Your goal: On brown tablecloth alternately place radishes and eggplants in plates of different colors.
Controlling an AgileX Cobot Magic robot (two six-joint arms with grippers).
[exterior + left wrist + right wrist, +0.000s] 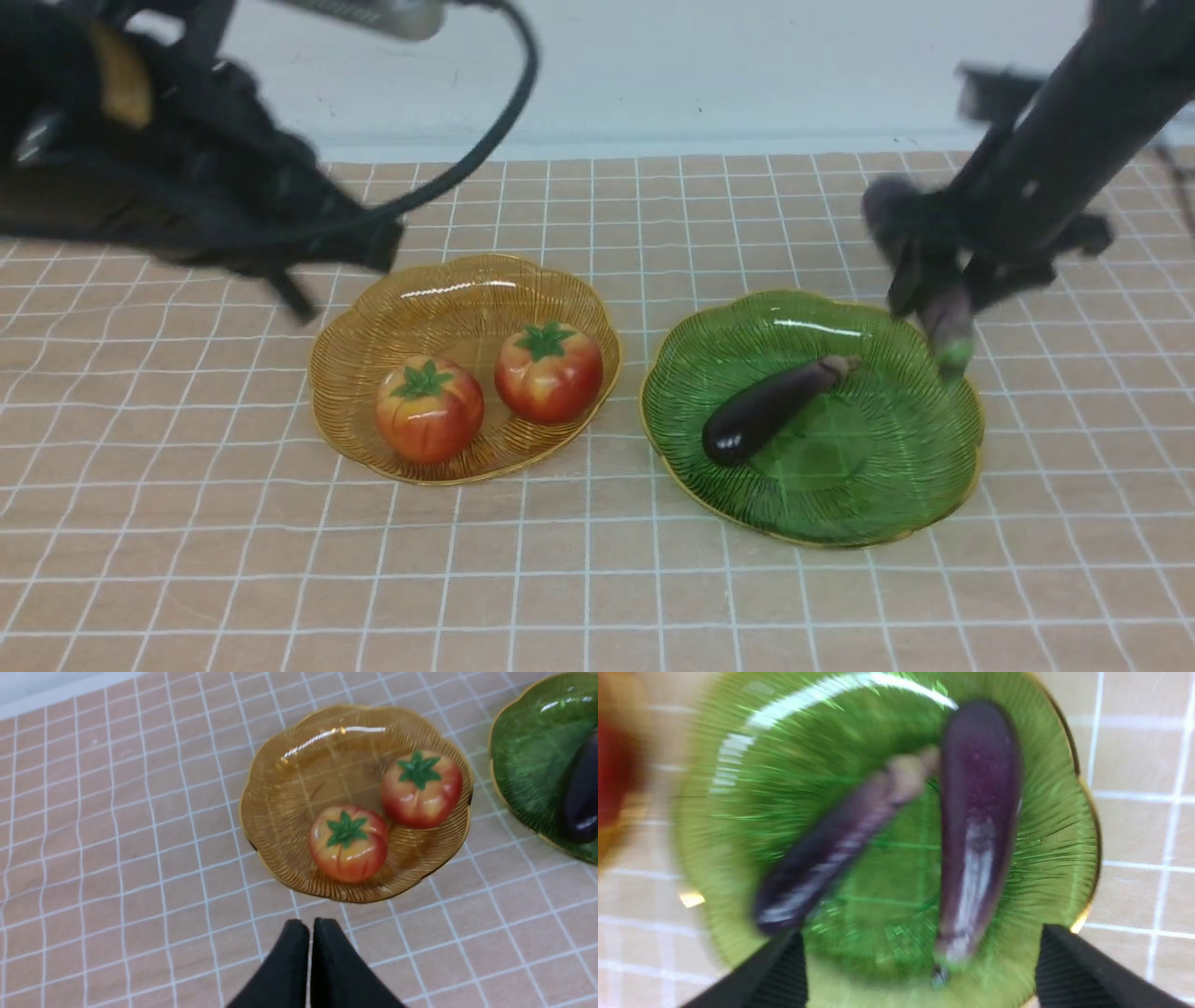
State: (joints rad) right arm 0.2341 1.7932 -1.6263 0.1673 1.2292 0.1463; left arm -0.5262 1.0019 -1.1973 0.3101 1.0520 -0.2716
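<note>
1. Eggplants: we judge them light, stiff, slick; grip mid-body.
2. One lies mid green plate; second eggplant, plate's 2 o'clock, loose between right gripper's wide-open jaws.
3. Left gripper: closed, empty.

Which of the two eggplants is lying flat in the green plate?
The brown-stemmed eggplant, diagonal in the green plate. The other eggplant, green-tipped, tilts steeply tip-down near the rim, at the open right gripper.

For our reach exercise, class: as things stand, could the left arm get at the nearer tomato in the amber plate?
Probably yes: nothing lies between the left gripper and that tomato, though the gripper is shut and must open first.
</note>
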